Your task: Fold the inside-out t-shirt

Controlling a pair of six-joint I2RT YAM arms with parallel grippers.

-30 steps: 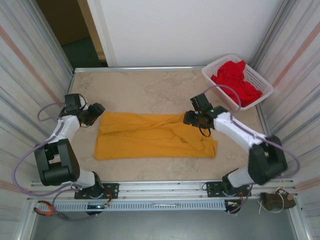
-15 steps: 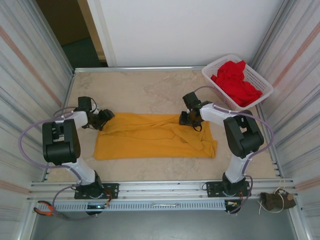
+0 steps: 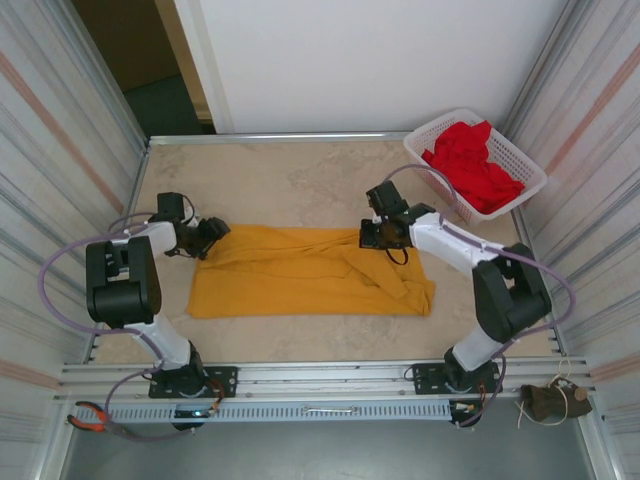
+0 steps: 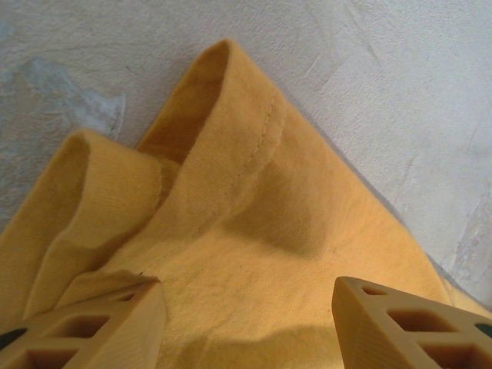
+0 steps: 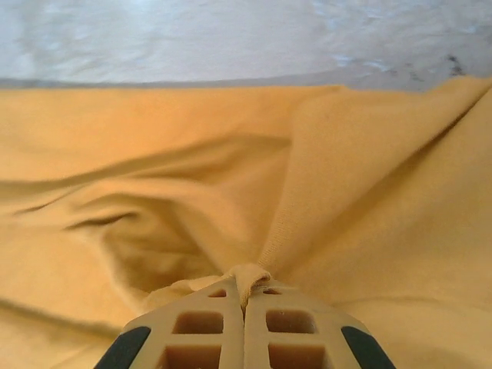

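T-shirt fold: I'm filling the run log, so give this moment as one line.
left hand: open at t-shirt corner | right hand: shut on t-shirt

One camera looks down from high behind the near edge over the whole table (image 3: 290, 180), while both wrist cameras hug the mustard t-shirt (image 3: 300, 275) lying there.

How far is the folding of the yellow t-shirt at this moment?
Done: the t-shirt lies flat on the table as a long band, apparently folded lengthwise. In hand: the right gripper pinches cloth at its far edge; the left gripper is open over the far left corner. Left: folding the band crosswise.
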